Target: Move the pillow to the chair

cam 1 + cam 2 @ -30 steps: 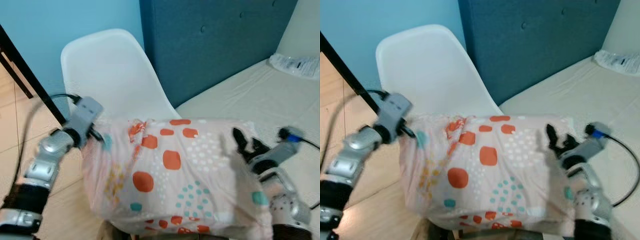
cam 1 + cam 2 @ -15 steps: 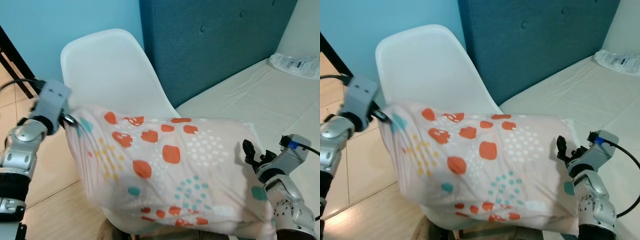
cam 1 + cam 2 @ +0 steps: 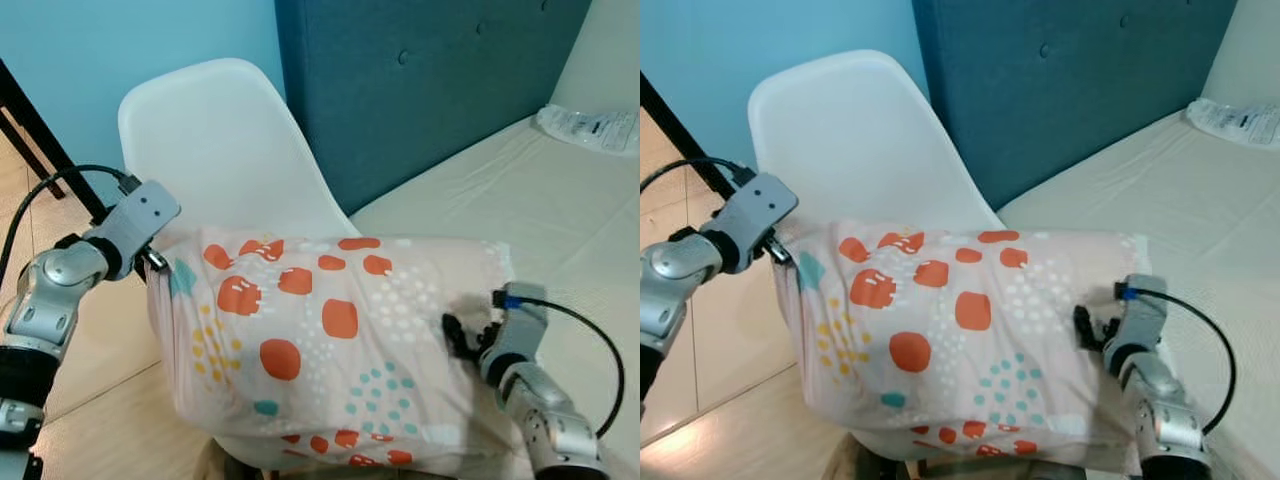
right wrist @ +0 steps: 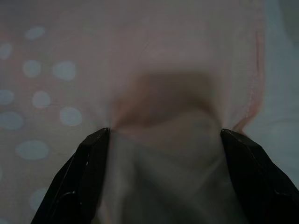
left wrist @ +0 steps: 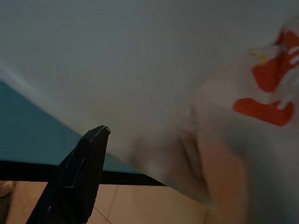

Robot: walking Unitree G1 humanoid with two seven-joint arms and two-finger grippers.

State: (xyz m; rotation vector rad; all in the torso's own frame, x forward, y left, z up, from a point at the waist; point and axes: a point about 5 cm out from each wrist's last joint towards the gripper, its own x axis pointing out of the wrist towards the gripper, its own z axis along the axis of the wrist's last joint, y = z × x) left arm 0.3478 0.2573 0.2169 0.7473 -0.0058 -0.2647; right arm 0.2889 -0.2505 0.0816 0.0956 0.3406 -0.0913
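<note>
The pillow [image 3: 330,345] lies between my two arms, across the seat of the white chair [image 3: 215,140], its far edge near the chair back. My left pincer [image 3: 152,262] sits at the pillow's left upper corner, and I cannot tell whether its fingers have cloth between them; in its wrist view one finger [image 5: 74,179] stands clear beside the bunched corner. My right pincer [image 3: 462,340] presses into the pillow's right end, and its wrist view shows the fingers [image 4: 91,172] spread wide with the fabric bulging between them, so it pushes rather than pinches.

I judge the pillow light and very soft: it sags and folds wherever I touch it, and the smooth cover may slip. The ends are the places to take hold, where the cloth gathers into something a pincer can close on. Beyond my right pincer lies the bed [image 3: 520,190], with a clear plastic packet [image 3: 590,130] on its far part; what the packet holds is too small to tell.
</note>
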